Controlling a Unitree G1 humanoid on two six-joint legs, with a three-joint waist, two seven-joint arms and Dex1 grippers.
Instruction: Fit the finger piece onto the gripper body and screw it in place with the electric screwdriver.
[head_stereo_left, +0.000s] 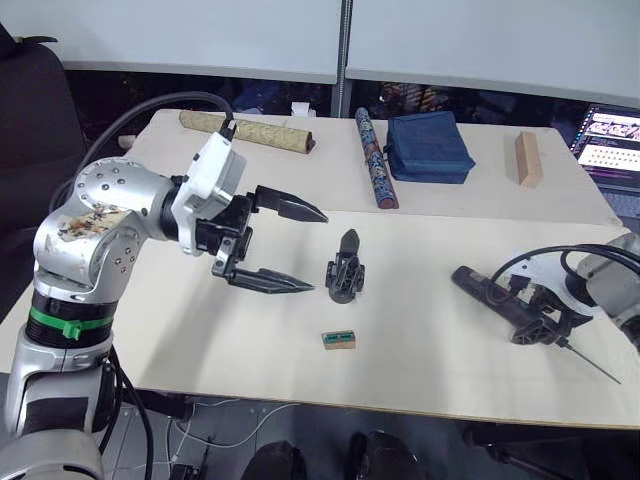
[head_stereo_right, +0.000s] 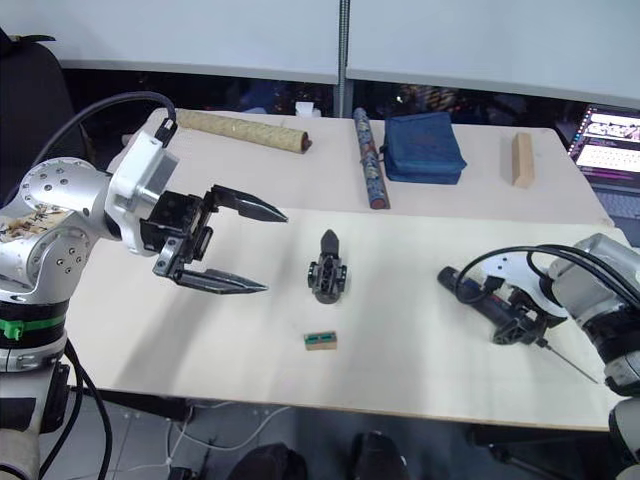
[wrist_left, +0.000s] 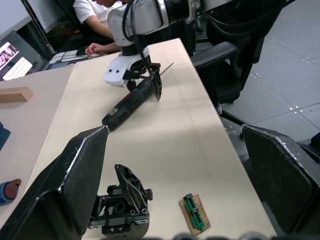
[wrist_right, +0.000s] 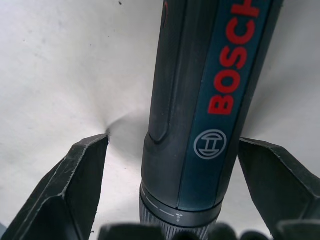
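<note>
The gripper body (head_stereo_left: 345, 268) stands upright near the middle of the table, a black pointed finger rising from its top; a loose finger piece is out of view. My left gripper (head_stereo_left: 315, 250) hovers just left of the body, open and empty, fingertips pointing at it. In the left wrist view the body (wrist_left: 125, 207) sits between my spread fingers (wrist_left: 75, 185). The electric screwdriver (head_stereo_left: 495, 292) lies flat at the right, its bit toward the front right edge. My right gripper (head_stereo_left: 540, 320) straddles it, open, with gaps between both fingers (wrist_right: 75, 185) and the barrel (wrist_right: 200, 100).
A small green-and-brown block (head_stereo_left: 339, 340) lies in front of the body. On the back table are a rolled patterned tube (head_stereo_left: 250, 132), a long patterned stick (head_stereo_left: 375, 160), a blue pouch (head_stereo_left: 428, 147) and a wooden block (head_stereo_left: 527, 158). A laptop (head_stereo_left: 610, 140) sits far right. A person (wrist_left: 95, 15) sits beyond.
</note>
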